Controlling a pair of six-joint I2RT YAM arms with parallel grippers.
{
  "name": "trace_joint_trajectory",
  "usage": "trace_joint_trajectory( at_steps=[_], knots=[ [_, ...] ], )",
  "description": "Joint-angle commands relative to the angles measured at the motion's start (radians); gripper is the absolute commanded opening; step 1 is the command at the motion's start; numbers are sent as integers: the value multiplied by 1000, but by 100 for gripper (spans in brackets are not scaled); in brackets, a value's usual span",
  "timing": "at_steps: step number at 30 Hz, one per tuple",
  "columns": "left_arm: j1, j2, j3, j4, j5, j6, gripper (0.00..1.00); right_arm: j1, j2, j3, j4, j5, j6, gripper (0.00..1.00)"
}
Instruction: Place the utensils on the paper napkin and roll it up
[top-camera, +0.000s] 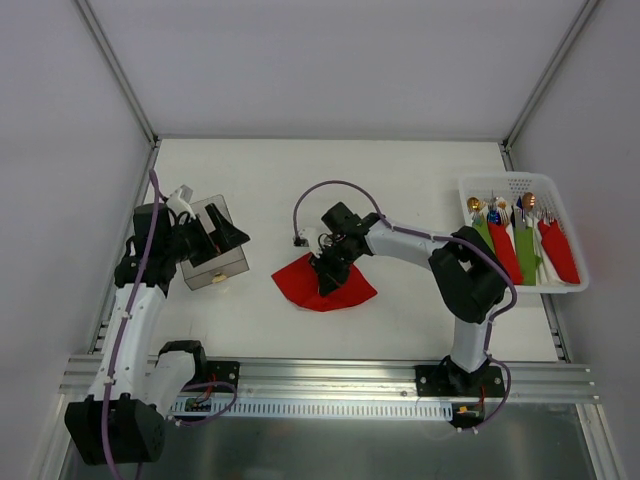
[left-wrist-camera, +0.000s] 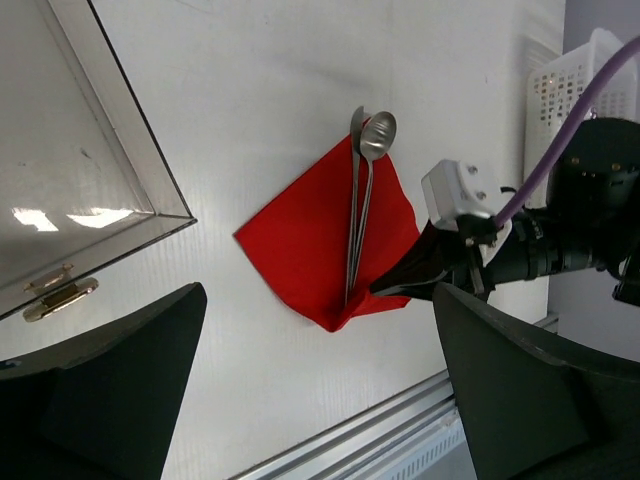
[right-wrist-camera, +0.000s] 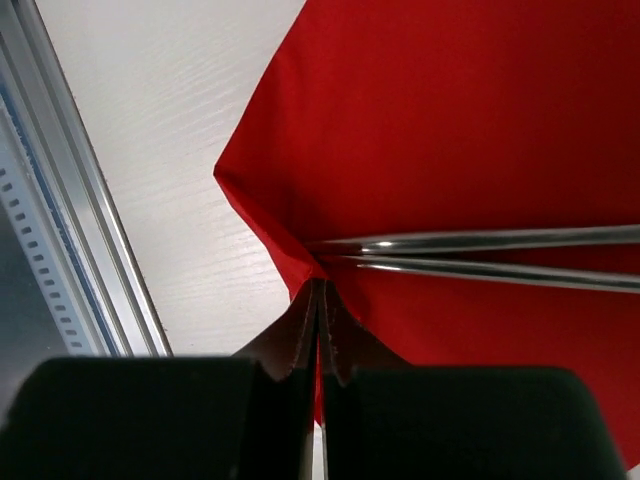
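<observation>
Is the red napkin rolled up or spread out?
Spread: the napkin lies mostly flat under the utensils; the right gripper pinches one corner.

Quick headcount from me: one red paper napkin (left-wrist-camera: 300, 240), two silver utensils (left-wrist-camera: 358, 205), one clear box (top-camera: 215, 265), one white basket (top-camera: 520, 182) with roughly two green and two red rolled bundles (top-camera: 505, 252), and two robot arms (top-camera: 410, 240).
</observation>
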Motion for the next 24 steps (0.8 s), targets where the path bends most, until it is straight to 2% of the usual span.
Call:
trace_joint_trajectory(
  at_steps=[1,9,16,19,23,24],
  knots=[
    [-5,-58,-57,54,73,18,99,-20,-31,23,-4,-74,15,0],
    [-14,-123,-174,89,122,21,99,-31,-6,20,5,-165,102,0],
    [-60,-121,-171,99,78,6,99,-108,-18,23,2,-283,167,0],
    [-104,-101,-166,100,53,6,97,-138,-35,15,-1,-301,179,0],
    [-206,-58,-156,109,-20,-5,95,-148,-17,12,-10,-301,173,0],
    [-259,-46,-151,122,-39,-7,95,-149,0,11,-9,-301,171,0]
  ],
)
